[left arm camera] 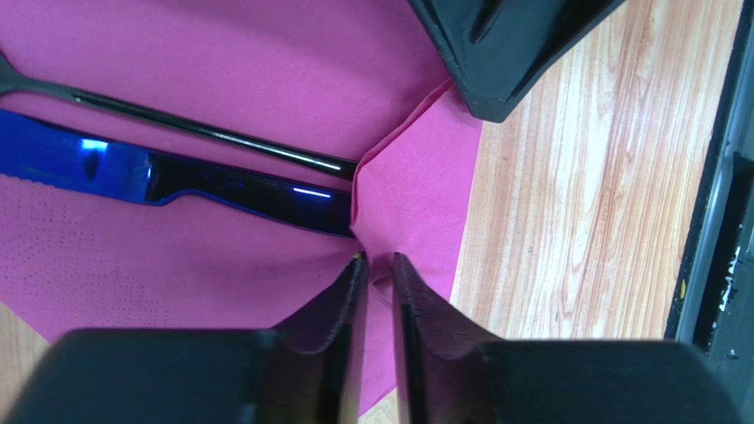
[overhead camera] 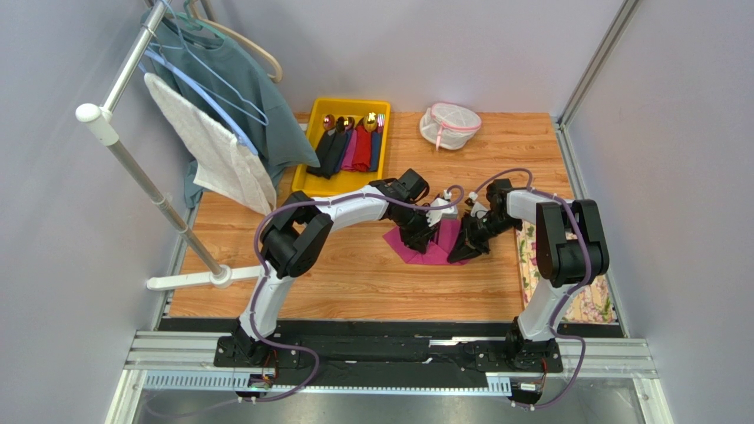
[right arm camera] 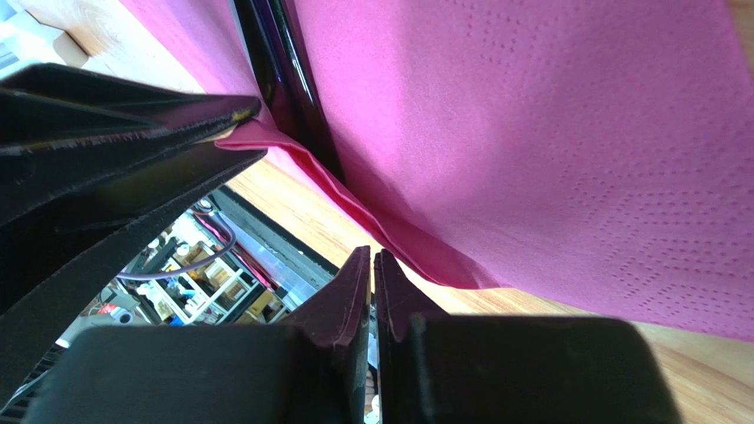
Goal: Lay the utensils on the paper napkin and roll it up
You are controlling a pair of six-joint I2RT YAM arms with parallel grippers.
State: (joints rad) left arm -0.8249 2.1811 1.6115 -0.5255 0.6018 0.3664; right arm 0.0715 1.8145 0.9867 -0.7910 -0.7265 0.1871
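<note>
The magenta paper napkin (overhead camera: 414, 250) lies mid-table, partly lifted and folded. In the left wrist view the napkin (left arm camera: 221, 62) carries two dark utensils: a slim black handle (left arm camera: 212, 137) and a blue-black knife (left arm camera: 221, 187), their ends tucked under a raised fold. My left gripper (left arm camera: 379, 261) is closing on that fold; from above the left gripper (overhead camera: 432, 228) is over the napkin. My right gripper (right arm camera: 372, 258) is shut with nothing between its jaws, just below the napkin's (right arm camera: 549, 132) hanging edge, beside a dark utensil (right arm camera: 283, 79). From above the right gripper (overhead camera: 463, 247) sits at the napkin's right edge.
A yellow tray (overhead camera: 354, 102) of sleeved cutlery stands at the back. A white mesh pouch (overhead camera: 450, 124) lies at the back right. A clothes rack (overhead camera: 159, 132) with garments fills the left. A floral cloth (overhead camera: 586, 305) lies along the right edge.
</note>
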